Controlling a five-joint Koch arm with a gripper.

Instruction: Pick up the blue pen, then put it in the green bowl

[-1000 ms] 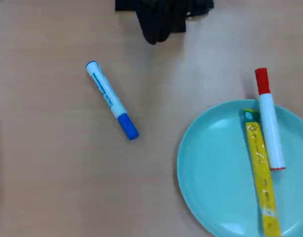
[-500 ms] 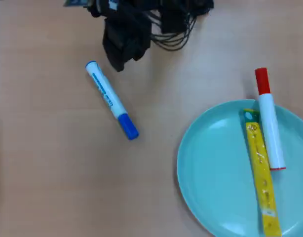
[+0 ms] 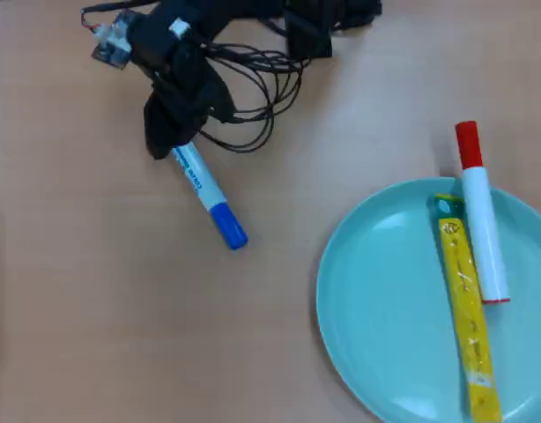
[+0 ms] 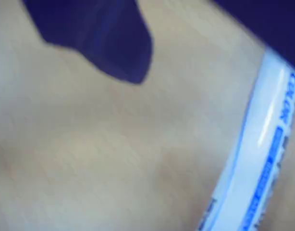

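Black, the pincer [image 3: 169, 150] sits over the blue pen's [image 3: 209, 196] upper end near the counter's [image 3: 121, 308] far left; whether it grips I cannot tell. By the near right corner, the green bowl [image 3: 385, 291] holds a yellow stick [image 3: 469, 322] and a red-capped marker [image 3: 480, 220].

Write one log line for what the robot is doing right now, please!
stage: reaching | gripper: over blue pen end, jaws' state unclear | pen: on table | green bowl: holds red-capped marker, yellow stick

The black arm reaches down-left in the overhead view, its hand [image 3: 169, 145] low, jaws' gap unclear.
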